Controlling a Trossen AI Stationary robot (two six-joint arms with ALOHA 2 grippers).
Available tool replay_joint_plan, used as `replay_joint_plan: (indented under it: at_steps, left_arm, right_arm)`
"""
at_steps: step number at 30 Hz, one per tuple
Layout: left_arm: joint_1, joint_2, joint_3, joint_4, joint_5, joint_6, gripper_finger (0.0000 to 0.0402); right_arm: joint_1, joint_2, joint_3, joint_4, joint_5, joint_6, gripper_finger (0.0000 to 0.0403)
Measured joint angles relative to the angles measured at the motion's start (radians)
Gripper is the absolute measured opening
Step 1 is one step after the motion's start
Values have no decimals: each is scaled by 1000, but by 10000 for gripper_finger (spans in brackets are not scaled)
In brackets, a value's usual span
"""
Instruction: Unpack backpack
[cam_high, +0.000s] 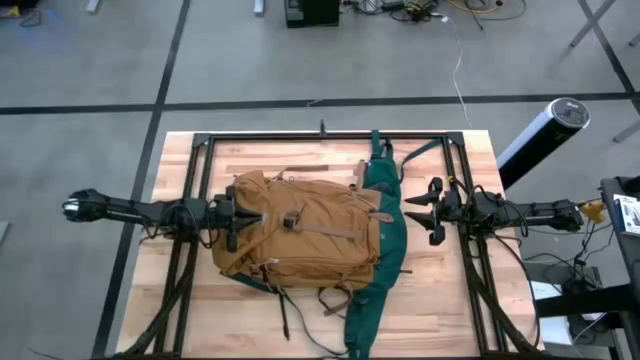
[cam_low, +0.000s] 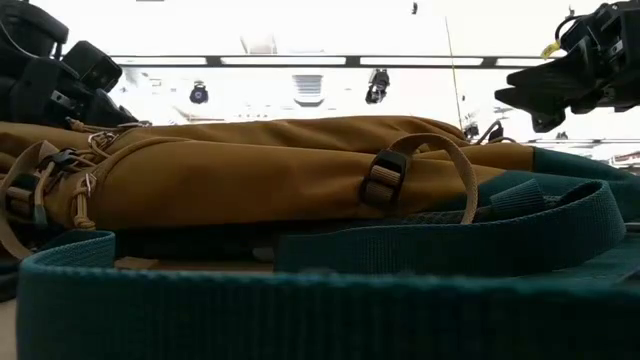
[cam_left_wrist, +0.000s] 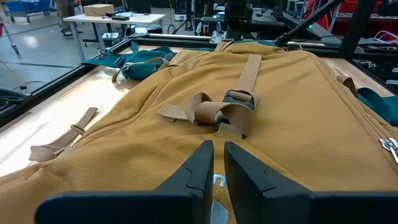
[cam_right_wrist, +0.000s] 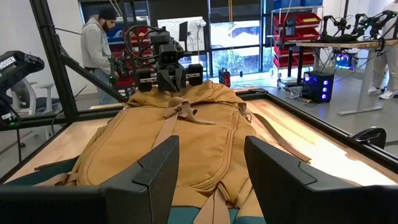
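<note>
The mustard-tan backpack (cam_high: 310, 235) lies flat on the wooden table, front up, with its dark green straps (cam_high: 385, 225) spread toward the right and near side. Its tan buckle strap (cam_left_wrist: 224, 115) lies knotted on the top flap. My left gripper (cam_high: 245, 220) (cam_left_wrist: 217, 149) is at the backpack's left end, just over the fabric, its fingers shut to a narrow slit. My right gripper (cam_high: 425, 218) (cam_right_wrist: 211, 149) hovers open beyond the backpack's right end, level, with nothing between its fingers. In the low view, the left gripper (cam_low: 100, 100) and right gripper (cam_low: 530, 105) both stand above the pack (cam_low: 260, 170). My left gripper points almost level along the backpack's top fabric (cam_left_wrist: 186, 155) at its left end. A small pale tag (cam_left_wrist: 217, 182) shows in the slit between the fingers. Whether the fingers touch the fabric or the tag cannot be told.
A black metal frame (cam_high: 200, 170) borders the table on all sides. Loose tan straps (cam_high: 285, 310) and a green belt (cam_low: 300, 290) trail toward the near edge. A black-and-silver cylinder (cam_high: 545, 135) stands off the right side. A person (cam_right_wrist: 99, 43) stands beyond the table.
</note>
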Motion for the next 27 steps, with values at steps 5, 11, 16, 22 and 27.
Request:
replay_joint_plan:
  at_steps: [5, 11, 16, 22, 27]
  left_arm:
    - [0, 0, 0, 0, 0, 0, 27]
    - [5, 0, 0, 42, -283, 249, 27]
    - [6, 0, 0, 47, -340, 433, 27]
    - [9, 11, 0, 183, -336, 273, 27]
    - [9, 12, 0, 283, -334, -22, 27]
  right_arm:
    - [0, 0, 0, 0, 0, 0, 169]
    - [0, 0, 0, 0, 0, 0, 169]
    - [0, 0, 0, 0, 0, 0, 169]
    - [0, 0, 0, 0, 0, 0, 169]
    - [0, 0, 0, 0, 0, 0, 169]
